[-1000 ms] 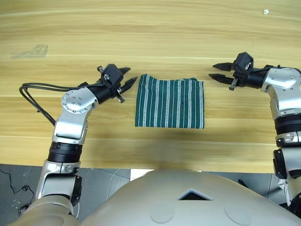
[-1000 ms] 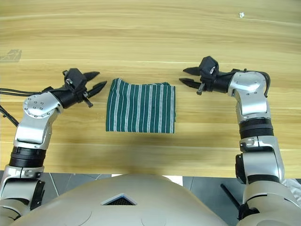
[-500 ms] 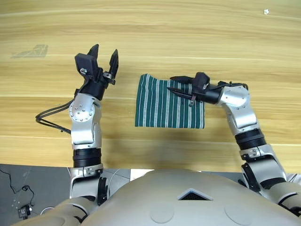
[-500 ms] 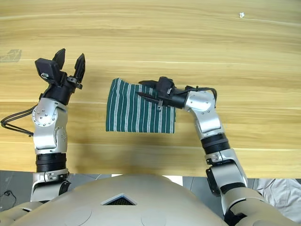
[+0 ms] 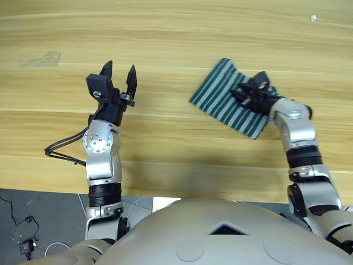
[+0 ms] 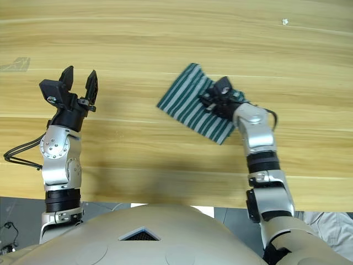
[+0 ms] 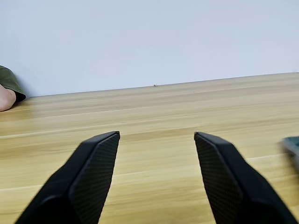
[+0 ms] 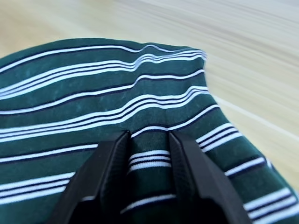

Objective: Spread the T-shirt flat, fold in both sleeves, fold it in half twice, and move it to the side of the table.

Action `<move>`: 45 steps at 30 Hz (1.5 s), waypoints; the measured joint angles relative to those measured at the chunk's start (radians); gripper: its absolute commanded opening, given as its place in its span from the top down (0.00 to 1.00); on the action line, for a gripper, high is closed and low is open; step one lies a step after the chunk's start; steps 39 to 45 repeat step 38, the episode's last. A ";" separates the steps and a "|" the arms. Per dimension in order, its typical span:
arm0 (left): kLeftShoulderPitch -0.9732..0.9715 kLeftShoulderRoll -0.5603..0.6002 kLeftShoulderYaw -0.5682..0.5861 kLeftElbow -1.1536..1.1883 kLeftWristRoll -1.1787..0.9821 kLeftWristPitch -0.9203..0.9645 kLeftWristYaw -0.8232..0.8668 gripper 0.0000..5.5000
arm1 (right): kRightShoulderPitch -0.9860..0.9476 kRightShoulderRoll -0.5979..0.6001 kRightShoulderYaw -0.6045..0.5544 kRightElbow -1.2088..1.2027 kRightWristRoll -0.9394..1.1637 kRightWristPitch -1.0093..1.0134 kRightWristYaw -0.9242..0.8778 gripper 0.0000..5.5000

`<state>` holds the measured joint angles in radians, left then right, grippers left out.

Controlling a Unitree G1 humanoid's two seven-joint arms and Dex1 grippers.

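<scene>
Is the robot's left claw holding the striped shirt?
No, the left gripper stands open and empty, well apart from the T-shirt, which the right gripper grips.

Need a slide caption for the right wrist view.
Right gripper pinching the folded green-and-white striped T-shirt on the light wooden table.

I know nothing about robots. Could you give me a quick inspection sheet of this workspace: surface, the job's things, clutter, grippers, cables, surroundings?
Surface: wooden table, light planks.
Job's things: green striped T-shirt, folded into a small packet, lying at a slant right of centre.
Clutter: white scrap at the far right; grey mark at the far left.
Grippers: left gripper open, empty, raised over the table's left part; right gripper on the T-shirt, fingers pinched on the cloth.
Cables: black cables looping beside the left arm.
Surroundings: pale wall behind the table; dark floor below its near edge.
</scene>
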<state>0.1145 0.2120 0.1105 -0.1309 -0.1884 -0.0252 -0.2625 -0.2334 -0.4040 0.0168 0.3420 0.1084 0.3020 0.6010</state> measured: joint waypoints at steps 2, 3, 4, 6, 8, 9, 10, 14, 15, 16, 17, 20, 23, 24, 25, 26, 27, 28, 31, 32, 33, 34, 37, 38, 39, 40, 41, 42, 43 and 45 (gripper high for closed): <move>0.033 0.001 0.004 -0.035 0.000 0.000 0.003 0.46 | 0.023 -0.059 -0.137 -0.003 0.028 0.058 -0.084 0.72; 0.047 0.001 0.009 -0.041 0.000 0.001 0.007 0.46 | 0.024 -0.084 -0.191 0.006 0.037 0.070 -0.123 0.72; 0.069 0.002 0.012 -0.051 0.000 0.003 0.014 0.46 | 0.022 -0.108 -0.259 0.021 0.047 0.078 -0.180 0.72; 0.093 -0.001 0.013 -0.076 -0.001 0.006 0.019 0.46 | 0.029 -0.119 -0.342 0.030 0.049 0.092 -0.271 0.72; 0.109 -0.023 0.008 -0.096 -0.011 0.019 0.029 0.46 | 0.046 -0.107 -0.378 0.025 0.063 0.106 -0.324 0.72; 0.120 -0.039 0.001 -0.105 -0.012 0.025 0.038 0.46 | 0.053 -0.087 -0.404 0.011 0.073 0.118 -0.363 0.72; 0.128 -0.048 -0.005 -0.109 -0.012 0.026 0.040 0.46 | 0.057 -0.070 -0.416 -0.007 0.080 0.127 -0.385 0.72; 0.145 -0.093 -0.045 -0.106 -0.010 0.029 0.052 0.46 | 0.081 0.041 -0.433 -0.135 0.113 0.112 -0.459 0.72; 0.145 -0.099 -0.052 -0.103 -0.008 0.029 0.055 0.46 | 0.079 0.054 -0.430 -0.144 0.114 0.065 -0.461 0.72; 0.144 -0.101 -0.053 -0.101 -0.006 0.028 0.057 0.46 | 0.072 0.059 -0.430 -0.153 0.113 -0.003 -0.461 0.72; 0.140 -0.101 -0.053 -0.100 -0.001 0.025 0.059 0.46 | 0.060 0.059 -0.431 -0.168 0.112 -0.093 -0.461 0.72; 0.082 -0.122 -0.052 -0.099 0.028 -0.030 0.099 0.46 | 0.012 0.107 -0.393 -0.245 0.100 -0.413 -0.443 0.72; -0.073 -0.172 -0.074 -0.050 0.100 -0.127 0.168 0.46 | 0.000 0.255 -0.239 -0.173 0.013 -0.730 -0.433 0.72; -0.130 -0.186 -0.088 -0.012 0.124 -0.152 0.180 0.46 | 0.003 0.307 -0.189 -0.105 -0.019 -0.803 -0.433 0.72; -0.173 -0.192 -0.108 0.030 0.151 -0.181 0.189 0.46 | 0.008 0.357 -0.150 -0.038 -0.048 -0.868 -0.436 0.72; -0.188 -0.193 -0.117 0.062 0.171 -0.212 0.195 0.46 | 0.012 0.377 -0.136 -0.003 -0.055 -0.912 -0.442 0.72; -0.187 -0.192 -0.123 0.096 0.189 -0.256 0.196 0.46 | 0.016 0.392 -0.132 0.028 -0.058 -0.956 -0.450 0.72; -0.171 -0.184 -0.130 0.124 0.234 -0.319 0.213 0.46 | 0.023 0.394 -0.128 0.044 -0.063 -0.997 -0.451 0.72; -0.127 -0.157 -0.128 0.170 0.309 -0.394 0.251 0.46 | 0.023 0.386 -0.125 0.073 -0.063 -1.041 -0.450 0.72; -0.125 -0.153 -0.126 0.175 0.313 -0.399 0.254 0.46 | 0.023 0.385 -0.125 0.086 -0.062 -1.042 -0.450 0.72; -0.125 -0.153 -0.126 0.175 0.313 -0.407 0.255 0.46 | 0.023 0.385 -0.122 0.092 -0.062 -1.044 -0.450 0.72; -0.125 -0.153 -0.126 0.175 0.313 -0.413 0.255 0.46 | 0.023 0.385 -0.114 0.098 -0.064 -1.047 -0.449 0.72; -0.122 -0.153 -0.126 0.175 0.313 -0.413 0.257 0.46 | 0.024 0.390 -0.087 0.113 -0.071 -1.051 -0.435 0.72; -0.120 -0.153 -0.127 0.175 0.313 -0.413 0.260 0.46 | 0.024 0.388 -0.083 0.120 -0.091 -1.059 -0.443 0.72; -0.120 -0.153 -0.127 0.175 0.313 -0.413 0.260 0.46 | 0.024 0.388 -0.083 0.120 -0.091 -1.059 -0.443 0.72; -0.120 -0.153 -0.127 0.175 0.313 -0.413 0.260 0.46 | 0.024 0.388 -0.083 0.120 -0.091 -1.059 -0.443 0.72; -0.120 -0.153 -0.127 0.175 0.313 -0.413 0.260 0.46 | 0.024 0.388 -0.083 0.120 -0.091 -1.059 -0.443 0.72; -0.120 -0.153 -0.127 0.175 0.313 -0.413 0.260 0.46 | 0.024 0.388 -0.083 0.120 -0.091 -1.059 -0.443 0.72; -0.120 -0.153 -0.127 0.175 0.313 -0.413 0.260 0.46 | 0.024 0.388 -0.083 0.120 -0.091 -1.059 -0.443 0.72; -0.120 -0.153 -0.127 0.175 0.313 -0.413 0.260 0.46 | 0.024 0.388 -0.083 0.120 -0.091 -1.059 -0.443 0.72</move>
